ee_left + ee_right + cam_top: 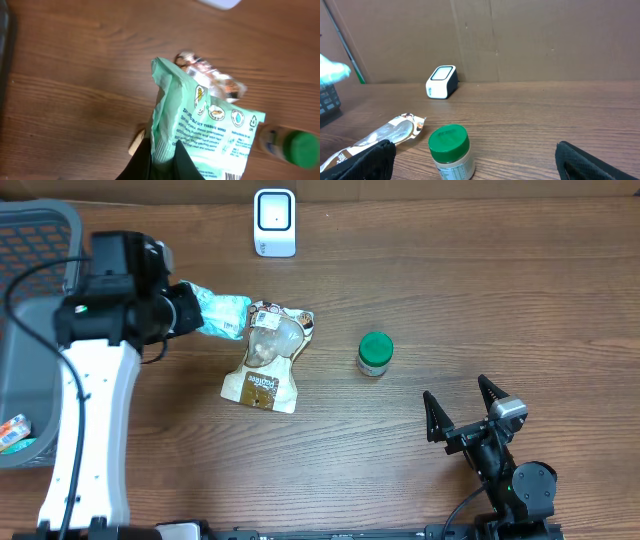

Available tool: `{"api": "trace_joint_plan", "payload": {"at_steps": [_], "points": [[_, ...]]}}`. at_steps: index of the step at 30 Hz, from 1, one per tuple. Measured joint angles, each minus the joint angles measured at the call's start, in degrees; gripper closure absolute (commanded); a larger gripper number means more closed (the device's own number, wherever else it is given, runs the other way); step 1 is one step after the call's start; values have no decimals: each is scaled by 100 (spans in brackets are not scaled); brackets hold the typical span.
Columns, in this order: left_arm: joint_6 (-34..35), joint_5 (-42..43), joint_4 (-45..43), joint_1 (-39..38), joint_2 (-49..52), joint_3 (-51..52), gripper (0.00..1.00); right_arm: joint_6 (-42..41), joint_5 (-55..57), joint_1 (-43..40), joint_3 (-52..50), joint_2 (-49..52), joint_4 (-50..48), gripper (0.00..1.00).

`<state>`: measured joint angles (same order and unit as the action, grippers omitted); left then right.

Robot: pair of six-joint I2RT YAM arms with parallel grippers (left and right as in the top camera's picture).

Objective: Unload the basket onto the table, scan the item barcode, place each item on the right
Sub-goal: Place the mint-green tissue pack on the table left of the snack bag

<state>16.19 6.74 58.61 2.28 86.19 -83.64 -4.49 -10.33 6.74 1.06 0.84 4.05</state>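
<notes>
**Item.** The wipes pack, mint green, is held above the table at the left centre of the overhead view. Its long axis runs from 9 o'clock to between 3 and 4 o'clock. The gripped end is at 9 o'clock and the free end points toward 3 to 4 o'clock, overlapping the top edge of the snack pouch. In the left wrist view the printed face is turned to the camera, and part of a barcode shows at the lower edge of the frame.

**Left tool.** The left gripper is clenched on the 9 o'clock end of the pack. Its dark fingers pinch the crumpled film.

**Right tool.** The right gripper is released, its jaws spread wide with nothing between them. It is held up over the 5 o'clock part of the table, well apart from the pack.

**Surroundings.**
- The scanner stands at 12 o'clock from the snack pouch, near the far edge and apart from the pack.
- A green-lidded jar stands upright at 3 o'clock from the pouch.
- A grey basket occupies the 9 o'clock edge.
</notes>
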Motion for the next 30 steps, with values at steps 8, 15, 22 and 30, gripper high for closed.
{"api": "trace_joint_plan", "payload": {"at_steps": [8, 15, 22, 30], "points": [[245, -616, -520, -17, 664, 625, 96, 0, 2, 0, 0, 0, 2, 0], [411, -964, -610, -17, 1266, 680, 96, 0, 4, -2, 0, 0, -2, 0], [520, -1200, -636, -17, 1692, 680, 96, 2, 2, -2, 0, 0, 0, 0], [619, -1134, -638, -55, 2090, 680, 96, 0, 2, 0, 0, 0, 2, 0]]}}
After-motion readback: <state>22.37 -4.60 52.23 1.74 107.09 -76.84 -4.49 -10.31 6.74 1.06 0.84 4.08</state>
